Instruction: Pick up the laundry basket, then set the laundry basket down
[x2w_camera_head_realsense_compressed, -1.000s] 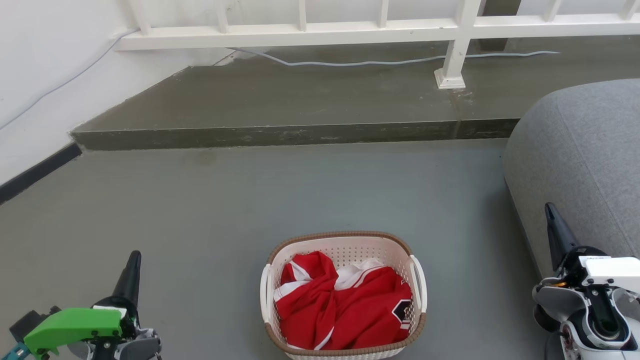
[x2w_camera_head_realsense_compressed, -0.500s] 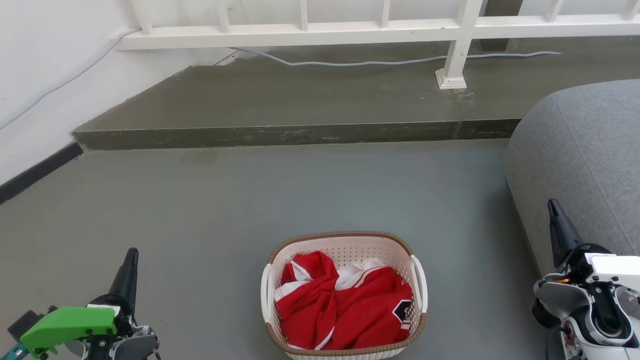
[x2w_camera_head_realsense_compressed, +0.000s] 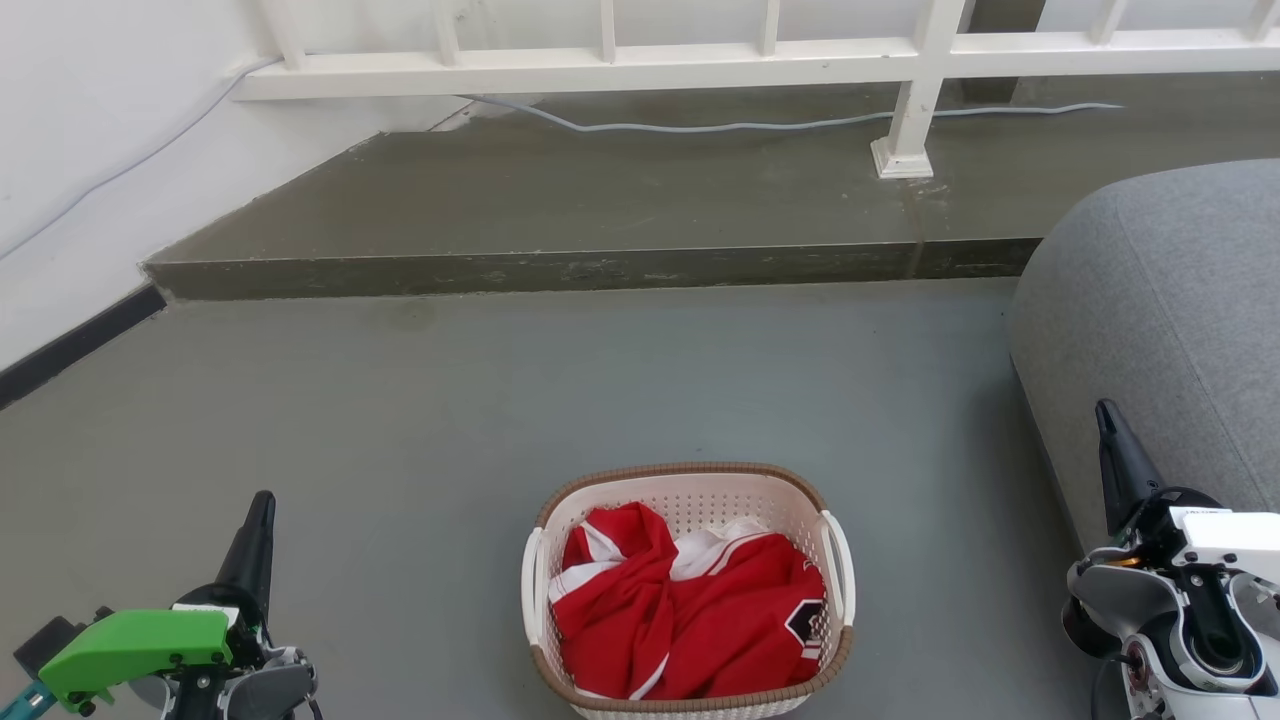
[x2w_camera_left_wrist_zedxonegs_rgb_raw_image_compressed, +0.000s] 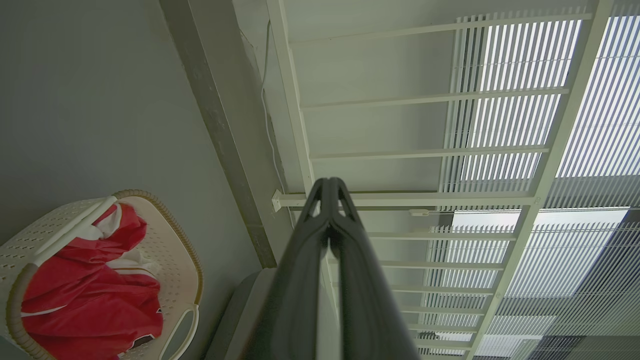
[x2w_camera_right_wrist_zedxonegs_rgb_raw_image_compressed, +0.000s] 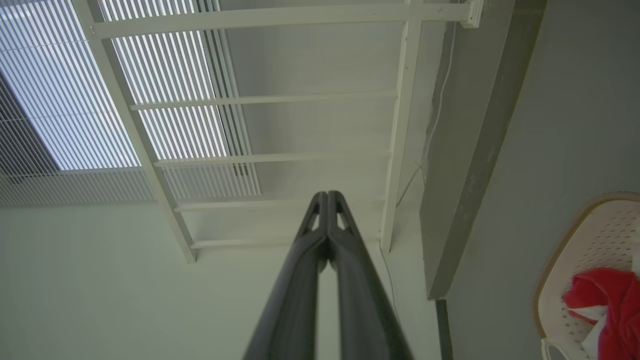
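Note:
The laundry basket (x2w_camera_head_realsense_compressed: 690, 483) sits on the grey floor at the bottom middle of the head view, cream-white and perforated, with a brown rim and white loop handles on both sides. Red and white clothes (x2w_camera_head_realsense_compressed: 690, 610) fill it. My left gripper (x2w_camera_head_realsense_compressed: 262, 500) is at the lower left, well clear of the basket, its fingers together with nothing held. My right gripper (x2w_camera_head_realsense_compressed: 1102, 408) is at the lower right, also apart from the basket and shut. The left wrist view has the basket (x2w_camera_left_wrist_zedxonegs_rgb_raw_image_compressed: 187, 250) at its lower left and the shut left gripper (x2w_camera_left_wrist_zedxonegs_rgb_raw_image_compressed: 328, 182). The right wrist view shows the basket (x2w_camera_right_wrist_zedxonegs_rgb_raw_image_compressed: 585, 240) beside the shut right gripper (x2w_camera_right_wrist_zedxonegs_rgb_raw_image_compressed: 327, 195).
A grey upholstered seat (x2w_camera_head_realsense_compressed: 1170, 320) bulges in on the right, close behind my right gripper. A raised concrete step (x2w_camera_head_realsense_compressed: 590, 270) crosses the floor beyond the basket, with a white railing (x2w_camera_head_realsense_compressed: 760, 60) and a pale cable (x2w_camera_head_realsense_compressed: 760, 125) on it. A white wall (x2w_camera_head_realsense_compressed: 80, 150) runs along the left.
My left gripper and my right gripper have stayed almost where they were. The basket has not moved.

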